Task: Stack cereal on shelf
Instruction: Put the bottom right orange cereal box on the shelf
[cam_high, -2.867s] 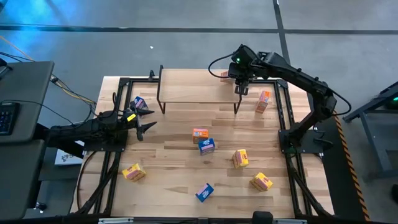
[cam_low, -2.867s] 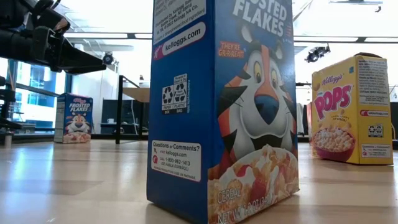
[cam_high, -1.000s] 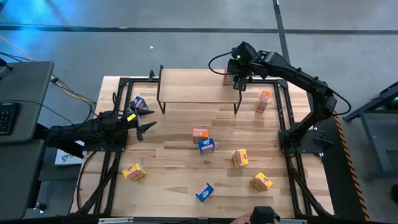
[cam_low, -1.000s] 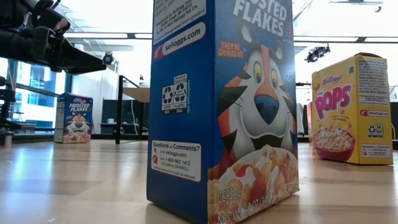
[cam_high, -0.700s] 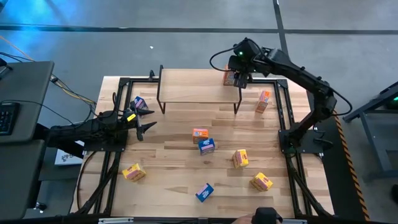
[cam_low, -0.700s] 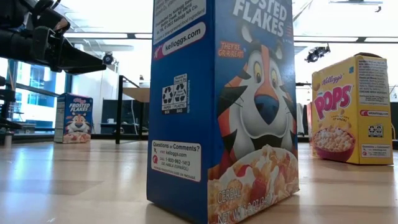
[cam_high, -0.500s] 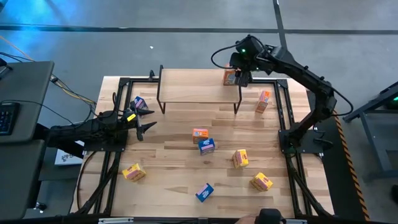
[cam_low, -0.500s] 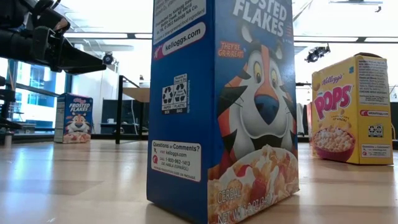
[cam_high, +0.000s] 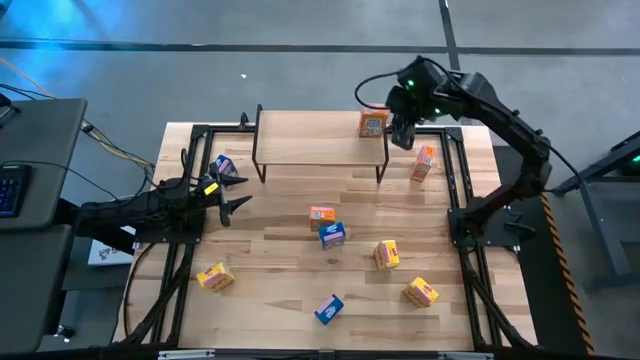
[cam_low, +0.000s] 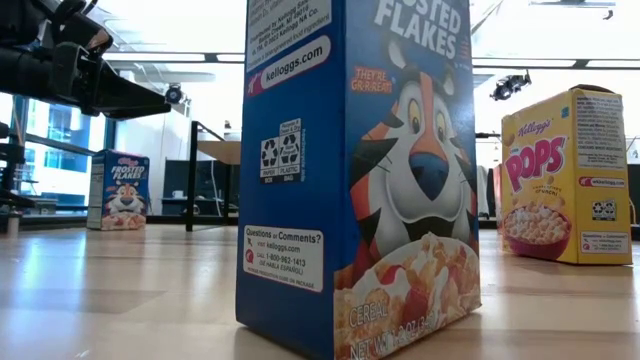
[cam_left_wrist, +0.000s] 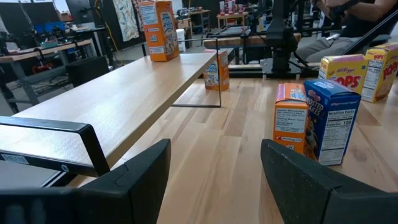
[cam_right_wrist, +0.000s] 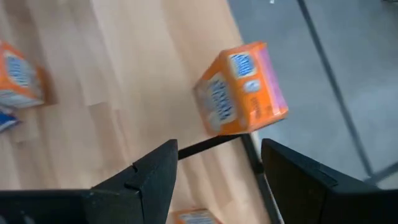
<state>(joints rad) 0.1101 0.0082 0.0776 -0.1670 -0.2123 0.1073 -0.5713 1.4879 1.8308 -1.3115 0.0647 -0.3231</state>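
Orange cardboard box (cam_high: 373, 123) upright on pale plank shelf (cam_high: 310, 138), empty right claw (cam_high: 402, 136) agape beside it

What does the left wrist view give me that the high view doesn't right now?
Left wrist only: the open space under the shelf and box side panels. High view only: the right gripper, open and clear of the orange box on the shelf, plus the whole table. Both: that same box standing at the shelf's end, and the left gripper, open and empty.
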